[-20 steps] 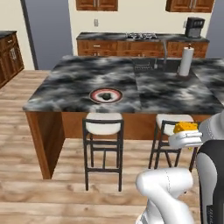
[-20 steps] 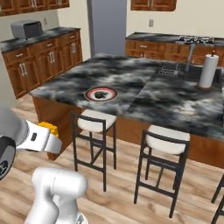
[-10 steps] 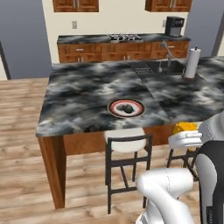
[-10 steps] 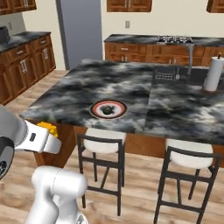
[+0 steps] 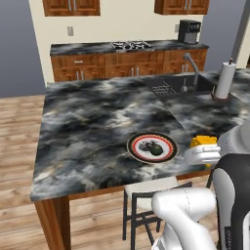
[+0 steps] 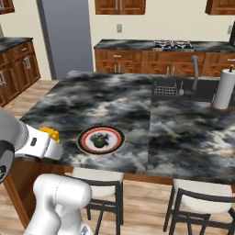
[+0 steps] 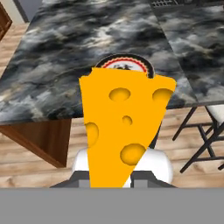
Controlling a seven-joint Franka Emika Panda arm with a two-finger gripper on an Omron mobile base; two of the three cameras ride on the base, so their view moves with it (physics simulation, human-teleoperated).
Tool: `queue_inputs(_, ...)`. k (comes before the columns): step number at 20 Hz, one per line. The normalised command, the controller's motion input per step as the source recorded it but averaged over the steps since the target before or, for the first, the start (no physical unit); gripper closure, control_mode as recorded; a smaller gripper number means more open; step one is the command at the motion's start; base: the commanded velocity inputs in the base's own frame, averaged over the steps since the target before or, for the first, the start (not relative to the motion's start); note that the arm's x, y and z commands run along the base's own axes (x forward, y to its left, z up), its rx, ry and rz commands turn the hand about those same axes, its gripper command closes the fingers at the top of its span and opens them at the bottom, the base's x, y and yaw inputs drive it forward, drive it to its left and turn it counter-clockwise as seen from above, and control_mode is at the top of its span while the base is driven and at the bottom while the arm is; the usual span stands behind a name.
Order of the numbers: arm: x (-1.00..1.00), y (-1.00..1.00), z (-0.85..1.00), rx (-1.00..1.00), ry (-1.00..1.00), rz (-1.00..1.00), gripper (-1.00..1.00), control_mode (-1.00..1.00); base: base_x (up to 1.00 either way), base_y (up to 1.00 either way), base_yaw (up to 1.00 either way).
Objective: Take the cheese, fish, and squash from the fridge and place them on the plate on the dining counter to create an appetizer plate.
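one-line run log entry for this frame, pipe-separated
gripper: shut on cheese, short of counter edge | plate: on dining counter, holds squash | next: probably carry cheese over plate

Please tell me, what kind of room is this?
A home kitchen, rendered: an island counter with a built-in sink, a gas stove on the wall counter, and wooden cabinets above.

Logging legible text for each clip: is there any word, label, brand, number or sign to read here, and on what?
None can be read.
The cheese shut in the gripper shows holes, no label.
The plate has a red ring and a dark lump, no lettering.
The paper towel roll is blank.
The coffee machine is too small to show any marking.
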Motion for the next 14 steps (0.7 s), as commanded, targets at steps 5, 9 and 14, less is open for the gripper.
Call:
queue_inputs(5, 0.0, 0.0, 0.0, 0.0, 0.0, 0.0, 1.0, 1.0, 0.94, -0.02, -0.05)
queue_inputs(9, 0.0, 0.0, 0.0, 0.0, 0.0, 0.0, 1.0, 1.0, 0.64, 0.0, -0.05)
queue_inputs(14, 0.64, 0.0, 0.0, 0.0, 0.0, -0.13, 1.0, -1.0, 0.13, 0.0, -0.02)
